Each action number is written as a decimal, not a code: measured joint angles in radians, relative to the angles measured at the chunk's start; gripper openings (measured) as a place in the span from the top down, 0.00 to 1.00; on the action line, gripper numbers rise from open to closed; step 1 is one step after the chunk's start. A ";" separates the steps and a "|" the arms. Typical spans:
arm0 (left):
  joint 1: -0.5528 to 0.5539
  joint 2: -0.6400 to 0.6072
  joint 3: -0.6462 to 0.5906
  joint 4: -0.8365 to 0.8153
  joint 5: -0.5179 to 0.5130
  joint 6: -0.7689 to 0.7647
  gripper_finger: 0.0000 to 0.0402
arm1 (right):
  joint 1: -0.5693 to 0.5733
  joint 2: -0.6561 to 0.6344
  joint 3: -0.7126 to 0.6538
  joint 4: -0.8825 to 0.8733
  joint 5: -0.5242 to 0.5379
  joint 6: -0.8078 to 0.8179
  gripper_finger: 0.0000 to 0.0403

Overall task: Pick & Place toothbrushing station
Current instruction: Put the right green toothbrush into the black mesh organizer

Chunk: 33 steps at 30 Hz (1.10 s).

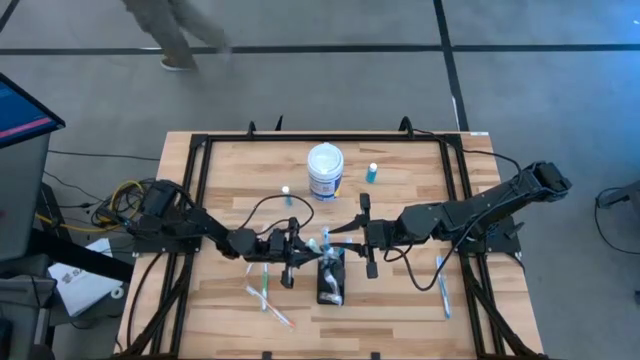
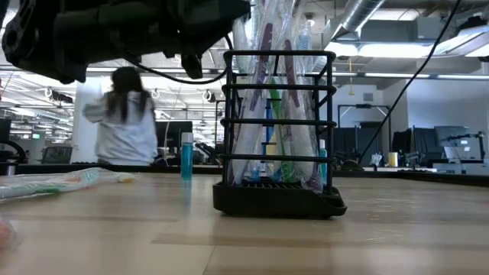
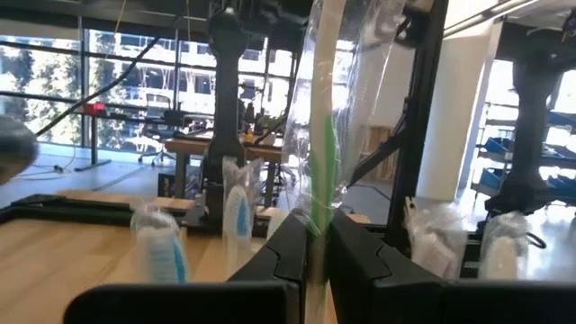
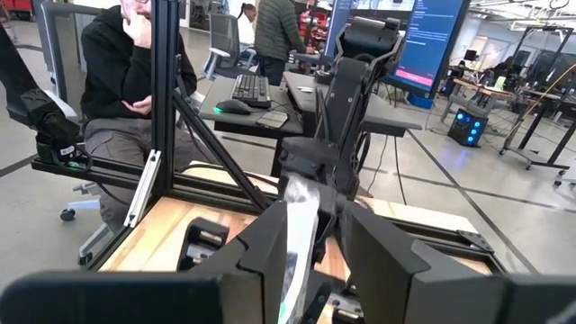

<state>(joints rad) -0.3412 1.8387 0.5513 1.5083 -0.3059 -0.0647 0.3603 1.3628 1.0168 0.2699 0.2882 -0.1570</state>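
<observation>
both arms reach inward, low over the toothbrushing station [image 1: 331, 281]; the left arm's jaws pinch a wrapped toothbrush [image 3: 322, 153].

You've got the toothbrushing station [image 2: 276, 137], a small black wire-framed rectangular holder with a slotted base, standing upright on the wooden table near its front-middle [image 1: 331, 280], stuffed with clear-wrapped toothbrushes sticking out the top.

Upright on the wooden table [image 2: 252, 244]: black slotted toothbrushing station [image 2: 276, 145], packed with wrapped toothbrushes [image 2: 267, 99]. Looming at upper left, a dark robot arm [image 2: 114, 30]. Behind, a small blue bottle [image 2: 186, 156]; at left, a wrapped toothbrush lying flat [image 2: 57, 183]. Beyond, a blurred person [image 2: 126, 118] in grey.
</observation>
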 joint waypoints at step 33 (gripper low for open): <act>0.013 0.118 0.026 0.029 -0.061 0.030 0.96 | 0.000 0.000 0.000 -0.004 0.000 0.000 0.75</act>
<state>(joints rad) -0.3279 1.9568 0.5768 1.5369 -0.3668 -0.0348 0.3603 1.3628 1.0172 0.2660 0.2882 -0.1570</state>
